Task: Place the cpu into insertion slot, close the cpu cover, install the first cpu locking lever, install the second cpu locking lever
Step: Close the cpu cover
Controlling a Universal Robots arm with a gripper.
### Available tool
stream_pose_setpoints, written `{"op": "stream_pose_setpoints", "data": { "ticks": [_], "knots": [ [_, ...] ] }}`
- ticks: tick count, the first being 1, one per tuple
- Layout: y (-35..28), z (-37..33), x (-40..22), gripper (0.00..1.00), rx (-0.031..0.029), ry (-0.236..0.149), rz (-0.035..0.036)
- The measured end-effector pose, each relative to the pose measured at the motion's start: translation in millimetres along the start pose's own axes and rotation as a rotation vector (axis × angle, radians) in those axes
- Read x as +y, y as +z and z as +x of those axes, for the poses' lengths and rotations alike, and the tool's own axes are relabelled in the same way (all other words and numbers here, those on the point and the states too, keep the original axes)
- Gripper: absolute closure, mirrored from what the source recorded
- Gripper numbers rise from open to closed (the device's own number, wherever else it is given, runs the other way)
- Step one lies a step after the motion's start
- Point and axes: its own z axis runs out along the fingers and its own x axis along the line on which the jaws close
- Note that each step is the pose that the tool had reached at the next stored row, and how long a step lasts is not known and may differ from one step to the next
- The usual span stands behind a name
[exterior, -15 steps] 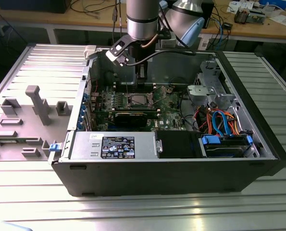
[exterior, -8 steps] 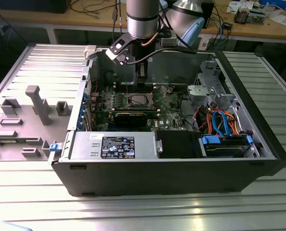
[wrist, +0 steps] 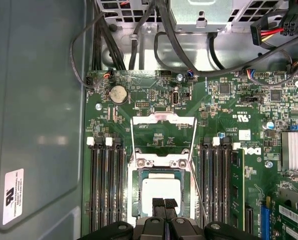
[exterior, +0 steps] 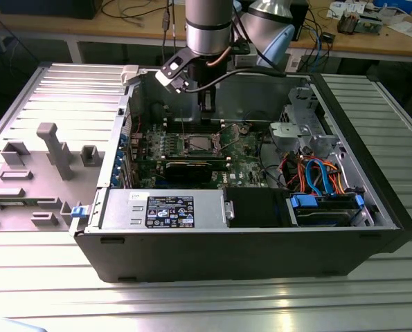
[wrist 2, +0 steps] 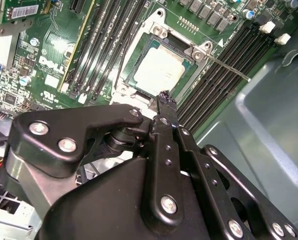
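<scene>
In the exterior view the arm (exterior: pixel 209 28) reaches down into the open computer case (exterior: pixel 261 256) on the tabletop (exterior: pixel 192 304). Its lower end is dark against the case's back wall, so the gripper is hard to make out there. The insertion slot (exterior: pixel 199 144) is just a small grey square on the motherboard below it.

In both wrist views the gripper (wrist: pixel 164 202) (wrist 2: pixel 165 100) has its fingertips pressed together with no gap, and nothing can be seen held between them. The gripper's own black links cut off the near edge of the socket, so I cannot tell whether the tips touch the rim or hang just above it.

The cpu (wrist: pixel 161 192) (wrist 2: pixel 159 67) lies flat in the insertion slot (wrist: pixel 161 173) (wrist 2: pixel 138 90), directly beyond the gripper's tips, and its pale metal top is bare. The cpu cover (wrist: pixel 164 120) is swung open on the far side of the socket from the gripper, with green board showing through its window. A thin wire locking lever (wrist 2: pixel 229 67) (wrist: pixel 199 195) juts free beside the socket, not latched. Black memory slots (wrist: pixel 106 190) run along either side of the gripper and socket.
</scene>
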Motion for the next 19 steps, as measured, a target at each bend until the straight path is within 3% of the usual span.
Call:
{"op": "stream_pose_setpoints", "data": {
  "ticks": [19],
  "knots": [
    [0.2, -0.1, 5.1, 0.89, 0.0000, 0.000, 0.0000]
  ]
}}
